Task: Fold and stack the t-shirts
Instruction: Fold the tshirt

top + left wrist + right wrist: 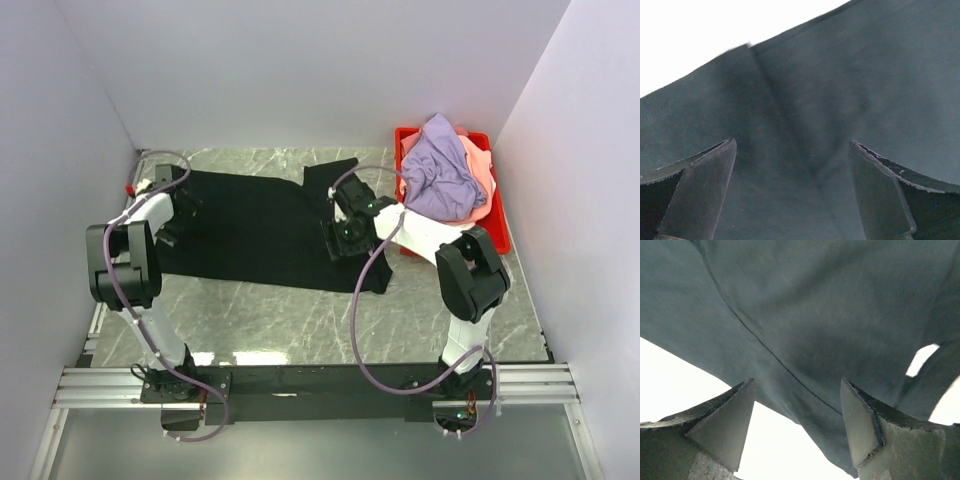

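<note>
The large black t-shirt (262, 226) lies spread flat across the middle of the table. My left gripper (172, 228) is low over its left edge, jaws open, with wrinkled black cloth (805, 100) filling the space between the fingers. My right gripper (340, 240) is low over the shirt's right part, jaws open, above a seamed edge of the black cloth (805, 335). A lavender t-shirt (440, 170) and a salmon-pink one (482, 170) lie heaped in the red bin (498, 230). No white shirt shows.
The red bin stands at the back right, next to the right arm. Grey walls close the table on three sides. Bare marble table (290, 325) lies in front of the black shirt.
</note>
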